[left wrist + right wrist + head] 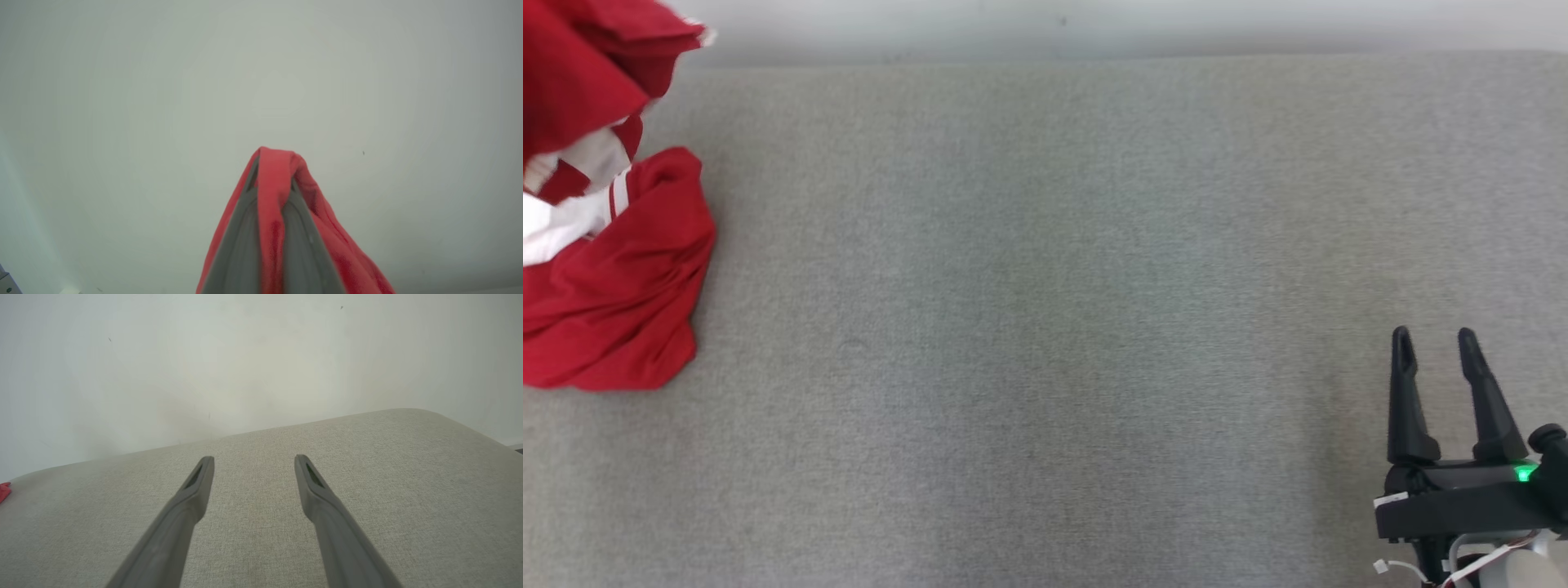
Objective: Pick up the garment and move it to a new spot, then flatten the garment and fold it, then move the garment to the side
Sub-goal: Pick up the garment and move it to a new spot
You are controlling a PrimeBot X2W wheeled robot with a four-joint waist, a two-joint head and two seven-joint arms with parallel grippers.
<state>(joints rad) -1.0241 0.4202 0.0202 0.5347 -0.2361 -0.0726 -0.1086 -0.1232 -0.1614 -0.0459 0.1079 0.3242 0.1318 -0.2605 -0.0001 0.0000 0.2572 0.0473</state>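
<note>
A: Place of the crumpled red fabric garment with white stripes [613, 278]?

B: At the far left edge of the head view, heaped on the flat grey woven-fabric surface [1045, 327]. Lower part resting on that surface; upper part reaching into the top left corner, close to the pale wall [1094, 24].

A: And the left gripper [273, 175]?

B: Clamped tight on a fold of the same garment, as seen in the left wrist view. Red cloth pinched between the two grey fingers [241, 241], wrapped over the tips and falling down along the right one.

A: State of the right gripper [1434, 336]?

B: Spread wide, grasping nothing. Placed at the lower right of the head view, over the grey surface, well apart from the garment, fingers pointing up the picture. Small green light [1523, 472] glowing on the black body.

A: Something more from the right wrist view?

B: A little red piece of the garment at the left edge, on the surface. Between the open fingers, bare grey weave.
</note>
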